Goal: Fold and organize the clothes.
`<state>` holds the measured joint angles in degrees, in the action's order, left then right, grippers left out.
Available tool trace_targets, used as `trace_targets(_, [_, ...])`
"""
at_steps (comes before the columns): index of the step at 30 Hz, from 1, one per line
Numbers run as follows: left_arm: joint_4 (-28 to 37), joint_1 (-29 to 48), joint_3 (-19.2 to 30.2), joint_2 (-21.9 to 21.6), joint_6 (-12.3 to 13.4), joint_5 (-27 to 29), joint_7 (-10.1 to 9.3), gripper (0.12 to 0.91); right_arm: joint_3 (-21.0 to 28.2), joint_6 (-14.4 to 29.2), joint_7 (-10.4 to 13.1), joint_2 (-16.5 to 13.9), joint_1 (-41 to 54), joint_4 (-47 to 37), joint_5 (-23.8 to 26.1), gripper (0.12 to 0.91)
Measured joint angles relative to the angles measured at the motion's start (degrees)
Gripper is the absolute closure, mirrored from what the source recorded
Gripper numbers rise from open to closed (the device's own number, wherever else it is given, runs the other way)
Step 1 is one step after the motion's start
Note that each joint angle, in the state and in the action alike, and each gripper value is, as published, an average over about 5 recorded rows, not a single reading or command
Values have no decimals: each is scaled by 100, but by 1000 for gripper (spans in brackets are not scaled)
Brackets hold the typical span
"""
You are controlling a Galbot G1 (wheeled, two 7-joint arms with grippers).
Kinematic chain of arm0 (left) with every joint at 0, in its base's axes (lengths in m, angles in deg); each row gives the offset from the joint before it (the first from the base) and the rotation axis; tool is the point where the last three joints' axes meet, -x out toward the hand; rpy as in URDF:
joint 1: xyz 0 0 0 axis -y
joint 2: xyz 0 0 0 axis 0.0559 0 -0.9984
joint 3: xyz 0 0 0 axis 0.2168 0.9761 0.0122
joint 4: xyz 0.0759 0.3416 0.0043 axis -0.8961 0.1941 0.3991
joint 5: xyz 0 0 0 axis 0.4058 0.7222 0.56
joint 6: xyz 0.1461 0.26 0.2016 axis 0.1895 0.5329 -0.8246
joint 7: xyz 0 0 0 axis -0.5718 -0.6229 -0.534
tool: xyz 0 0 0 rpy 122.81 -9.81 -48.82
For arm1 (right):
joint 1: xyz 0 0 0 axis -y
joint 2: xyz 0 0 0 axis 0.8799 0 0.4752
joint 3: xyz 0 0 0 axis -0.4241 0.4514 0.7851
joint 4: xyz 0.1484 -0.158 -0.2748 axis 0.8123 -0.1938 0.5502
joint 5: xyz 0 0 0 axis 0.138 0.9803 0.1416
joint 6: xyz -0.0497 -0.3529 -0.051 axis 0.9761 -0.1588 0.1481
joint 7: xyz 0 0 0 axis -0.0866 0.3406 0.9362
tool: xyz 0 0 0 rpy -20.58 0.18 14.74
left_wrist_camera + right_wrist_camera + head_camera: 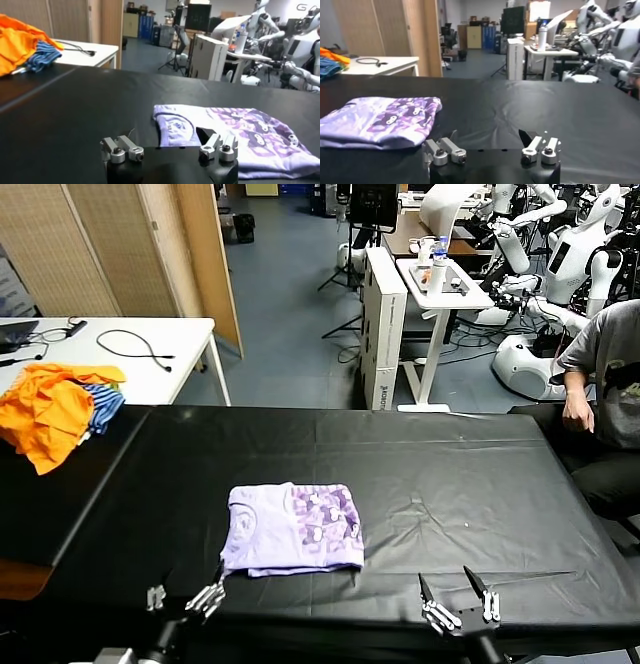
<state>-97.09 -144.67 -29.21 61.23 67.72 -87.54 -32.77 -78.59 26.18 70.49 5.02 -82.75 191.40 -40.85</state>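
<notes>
My soft, pale purple cotton T-shirt (293,528) lies folded mid-frame, so my left gripper (184,598) and right gripper (456,604) wait open, holding nothing.

No wording could be read with certainty: the tall white cardboard box (384,324) beyond the black table's far edge carried small dark lettering, too small to read.
</notes>
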Motion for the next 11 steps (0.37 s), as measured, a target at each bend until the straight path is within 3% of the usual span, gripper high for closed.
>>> trace_targets(11, [-146, -236, -12, 14, -18, 84, 17, 123, -33, 9, 86, 67, -250, 92, 86, 118])
